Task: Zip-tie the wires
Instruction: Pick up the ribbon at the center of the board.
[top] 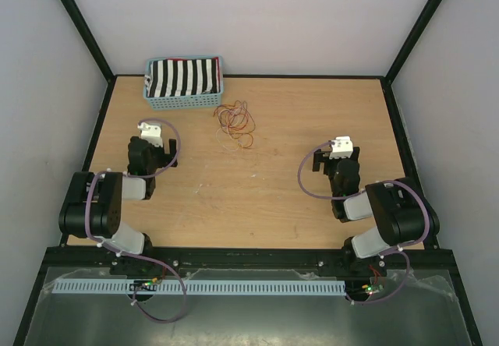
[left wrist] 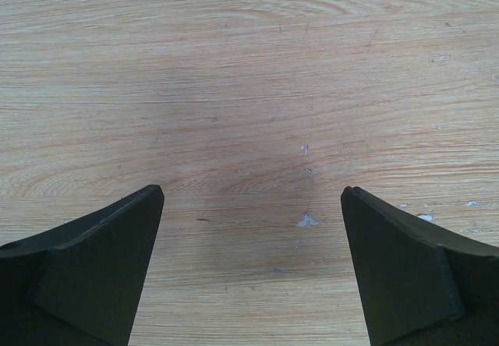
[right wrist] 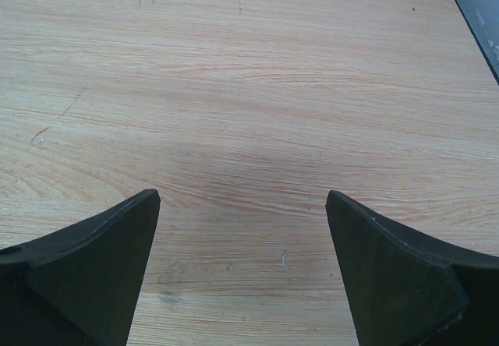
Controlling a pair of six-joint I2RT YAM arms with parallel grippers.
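- 2 empty tools up close: left gripper (left wrist: 253, 194) and right gripper (right wrist: 243, 194) hang splayed wide over scuffed woodgrain table (top: 257, 198), parked ready, I'd guess.
- Further back the wires (top: 235, 124), thin red, orange and yellow loops, lie tangled just beside a blue mesh basket (top: 184, 100) holding striped cloth (top: 183, 77).

The left arm (top: 97, 206) and right arm (top: 394, 213) are showing black joint housings joined by pale grey links. Thin purple cables (top: 299, 176) are looping along both, white blocks (top: 341, 146) are capping the wrists, and the left claw (left wrist: 253, 198) and right claw (right wrist: 243, 198) are showing matte black, wedge-shaped fingers (left wrist: 101, 268).
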